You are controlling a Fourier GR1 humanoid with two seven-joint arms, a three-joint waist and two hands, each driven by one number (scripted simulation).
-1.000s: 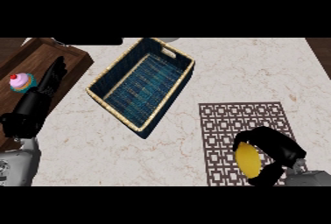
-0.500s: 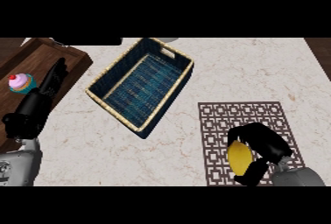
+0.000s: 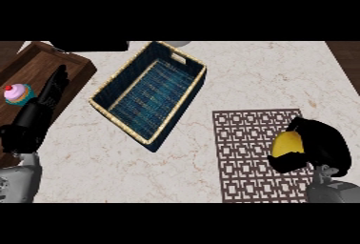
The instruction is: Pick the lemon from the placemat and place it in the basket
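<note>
Yellow lemon (image 3: 286,144) enclosed by curled fingers of right hand (image 3: 320,147), over placemat (image 3: 246,143)

You have the basket (image 3: 149,95) lying slantwise at the middle of the desk (image 3: 260,76). The placemat (image 3: 256,155) lies to its right and nearer you, with the lemon (image 3: 287,144) over its right edge. A cupcake (image 3: 18,93) sits on the tray (image 3: 35,62) at far left.
</note>
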